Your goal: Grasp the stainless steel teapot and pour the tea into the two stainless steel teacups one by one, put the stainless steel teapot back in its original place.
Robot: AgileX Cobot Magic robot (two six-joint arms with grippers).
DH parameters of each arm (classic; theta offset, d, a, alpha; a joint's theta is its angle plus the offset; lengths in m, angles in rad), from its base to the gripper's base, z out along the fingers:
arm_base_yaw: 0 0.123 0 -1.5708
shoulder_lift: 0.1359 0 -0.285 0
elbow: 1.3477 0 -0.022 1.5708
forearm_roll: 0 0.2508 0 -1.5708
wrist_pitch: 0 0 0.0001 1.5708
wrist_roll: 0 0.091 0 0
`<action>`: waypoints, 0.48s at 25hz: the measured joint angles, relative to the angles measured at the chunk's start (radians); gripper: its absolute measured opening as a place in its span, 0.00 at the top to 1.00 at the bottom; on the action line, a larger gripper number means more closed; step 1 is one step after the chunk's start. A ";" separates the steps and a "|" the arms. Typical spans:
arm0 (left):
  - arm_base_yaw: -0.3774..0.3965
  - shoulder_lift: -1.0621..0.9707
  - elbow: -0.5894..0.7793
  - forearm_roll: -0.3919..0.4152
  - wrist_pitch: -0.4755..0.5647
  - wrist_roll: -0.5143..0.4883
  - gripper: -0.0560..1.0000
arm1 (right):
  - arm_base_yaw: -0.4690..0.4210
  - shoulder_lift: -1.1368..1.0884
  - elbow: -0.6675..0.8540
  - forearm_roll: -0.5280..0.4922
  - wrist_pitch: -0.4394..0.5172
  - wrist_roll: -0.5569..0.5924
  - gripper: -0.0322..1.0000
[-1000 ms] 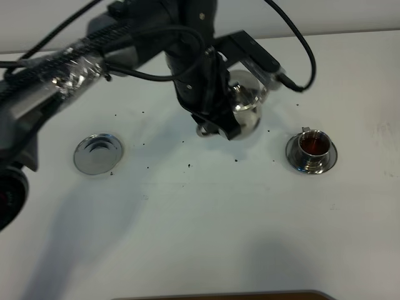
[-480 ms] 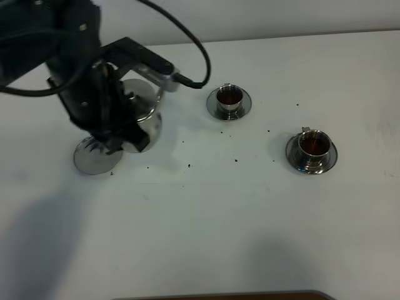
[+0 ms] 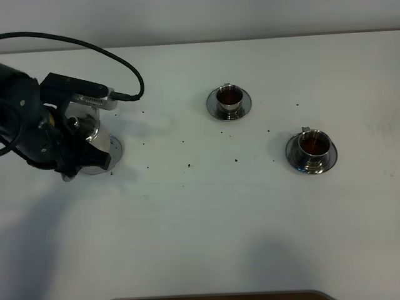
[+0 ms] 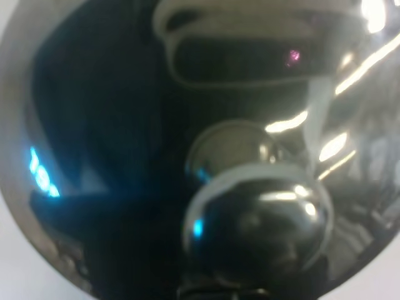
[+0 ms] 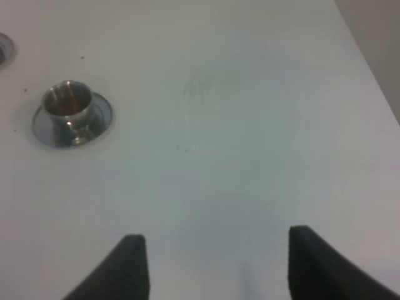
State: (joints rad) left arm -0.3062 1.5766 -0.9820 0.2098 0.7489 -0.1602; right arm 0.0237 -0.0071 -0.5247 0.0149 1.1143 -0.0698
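Both cups (image 3: 229,98) (image 3: 312,146) hold tea; pouring looks done. My left gripper (image 3: 65,153), pinched on the teapot (image 3: 84,128), has it over the coaster (image 3: 114,149) beneath; release remains. Right gripper (image 5: 212,265) spread, idle.

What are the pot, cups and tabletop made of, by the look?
Pot: polished metal, likely steel; the left wrist view shows mirror-like reflections on its lid.
Cups and their saucers: the same bright metal, glossy rims, dark reddish liquid inside.
Tabletop: white, matte; could be laminate or painted board, can't tell.
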 joint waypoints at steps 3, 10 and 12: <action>0.030 0.000 0.055 0.002 -0.102 -0.045 0.71 | 0.000 0.000 0.000 0.000 0.000 0.000 0.50; 0.091 0.007 0.109 0.002 -0.210 -0.065 0.71 | 0.000 0.000 0.000 0.000 0.000 -0.001 0.50; 0.095 0.026 0.109 0.002 -0.242 -0.065 0.71 | 0.000 0.000 0.000 0.000 0.000 -0.001 0.50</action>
State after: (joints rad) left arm -0.2113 1.6026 -0.8728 0.2118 0.5073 -0.2250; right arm 0.0237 -0.0071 -0.5247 0.0149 1.1143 -0.0707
